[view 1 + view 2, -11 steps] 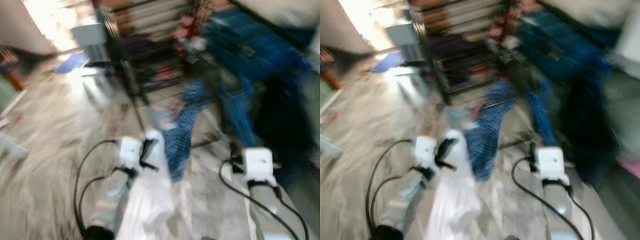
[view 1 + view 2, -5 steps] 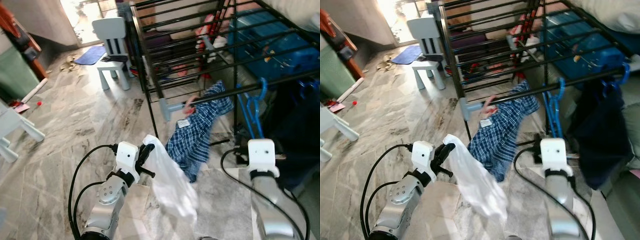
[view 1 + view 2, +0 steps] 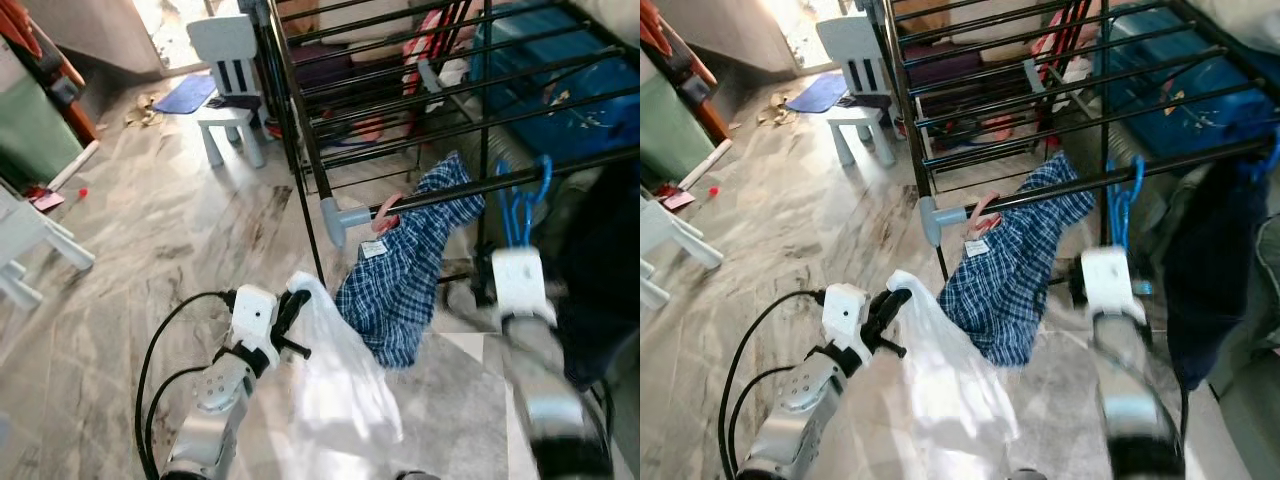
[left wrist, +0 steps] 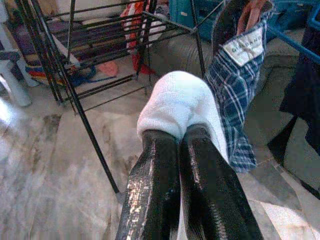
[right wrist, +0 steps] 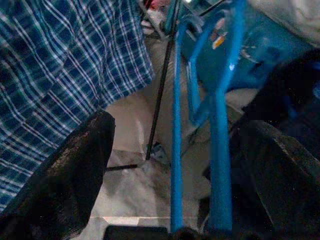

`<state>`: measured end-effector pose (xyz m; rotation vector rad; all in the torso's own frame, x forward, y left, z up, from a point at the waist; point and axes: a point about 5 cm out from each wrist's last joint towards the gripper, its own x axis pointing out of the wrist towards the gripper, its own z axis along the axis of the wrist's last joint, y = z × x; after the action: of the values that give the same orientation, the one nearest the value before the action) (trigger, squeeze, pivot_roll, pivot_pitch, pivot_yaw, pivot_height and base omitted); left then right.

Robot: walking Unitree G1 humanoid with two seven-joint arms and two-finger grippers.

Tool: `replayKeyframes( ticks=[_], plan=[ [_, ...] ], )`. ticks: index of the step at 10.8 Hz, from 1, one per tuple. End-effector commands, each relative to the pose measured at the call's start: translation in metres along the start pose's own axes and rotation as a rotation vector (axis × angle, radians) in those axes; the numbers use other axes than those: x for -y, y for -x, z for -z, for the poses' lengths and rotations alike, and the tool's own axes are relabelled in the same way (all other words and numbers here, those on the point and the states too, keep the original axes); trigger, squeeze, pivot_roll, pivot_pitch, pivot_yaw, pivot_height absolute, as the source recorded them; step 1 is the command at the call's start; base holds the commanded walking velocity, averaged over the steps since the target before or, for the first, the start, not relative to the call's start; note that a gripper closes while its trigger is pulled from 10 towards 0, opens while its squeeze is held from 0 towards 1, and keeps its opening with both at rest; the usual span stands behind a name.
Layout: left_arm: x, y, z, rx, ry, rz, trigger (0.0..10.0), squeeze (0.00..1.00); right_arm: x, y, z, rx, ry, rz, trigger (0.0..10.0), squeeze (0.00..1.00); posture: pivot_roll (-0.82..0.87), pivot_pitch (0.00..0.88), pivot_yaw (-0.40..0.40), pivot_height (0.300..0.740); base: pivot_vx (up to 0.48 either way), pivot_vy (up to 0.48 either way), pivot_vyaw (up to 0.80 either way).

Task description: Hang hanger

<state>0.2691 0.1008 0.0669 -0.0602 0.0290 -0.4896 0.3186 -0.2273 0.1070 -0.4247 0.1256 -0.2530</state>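
A blue plastic hanger [image 3: 520,198] hangs by its hook from the black rail [image 3: 440,194] of the drying rack. My right gripper [image 5: 175,127] is open just below it, and the hanger's blue bars [image 5: 220,125] stand between its spread fingers [image 5: 75,170]. In the eye views the right wrist [image 3: 517,285] is blurred. A blue checked shirt [image 3: 405,280] on a pink hanger hangs from the same rail, left of the blue one. My left gripper [image 4: 179,136] is shut on a white garment [image 3: 340,380] that droops toward the floor.
The black drying rack [image 3: 300,130] stands ahead with several bars. A dark garment [image 3: 1210,250] hangs at the right. Behind are a blue bin [image 3: 560,70], a white child's chair [image 3: 230,60] and a blue mat [image 3: 185,92]. White furniture legs [image 3: 30,250] stand at the left on marble floor.
The view went from blurred to steady as the camera moved. My right arm is now blurred in motion and has moved level, closer under the blue hanger. The left gripper keeps the white garment.
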Motion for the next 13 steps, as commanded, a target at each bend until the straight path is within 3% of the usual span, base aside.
replayKeyframes(
  ticks=[1,2,3,9,13],
  plan=[
    [-0.003,0.003,-0.003,0.010,-0.010,-0.012,10.0,0.00,-0.006,-0.004,0.002,-0.037,-0.001,-0.039,10.0,0.00,-0.12,0.140,0.136,0.740,0.000,0.000,0.00],
    [-0.002,0.005,-0.002,0.005,-0.006,-0.022,10.0,0.00,-0.003,-0.016,-0.008,-0.035,0.026,-0.044,4.6,0.00,-0.11,0.142,0.122,0.740,0.000,0.000,0.00],
    [-0.002,0.006,-0.001,0.003,-0.003,-0.029,10.0,0.00,-0.001,-0.022,-0.012,-0.045,0.041,-0.038,0.0,0.00,-0.11,0.141,0.117,0.740,0.000,0.000,0.00],
    [0.001,0.002,0.001,-0.027,-0.006,0.001,10.0,0.00,-0.004,-0.018,0.010,-0.192,-0.009,-0.003,0.2,0.00,-0.13,0.128,0.131,0.740,0.000,0.000,0.00],
    [0.002,-0.002,0.000,-0.034,-0.011,0.020,10.0,0.00,0.004,-0.018,0.012,-0.188,-0.041,0.034,0.0,0.00,-0.14,0.122,0.141,0.740,0.000,0.000,0.00]
  ],
)
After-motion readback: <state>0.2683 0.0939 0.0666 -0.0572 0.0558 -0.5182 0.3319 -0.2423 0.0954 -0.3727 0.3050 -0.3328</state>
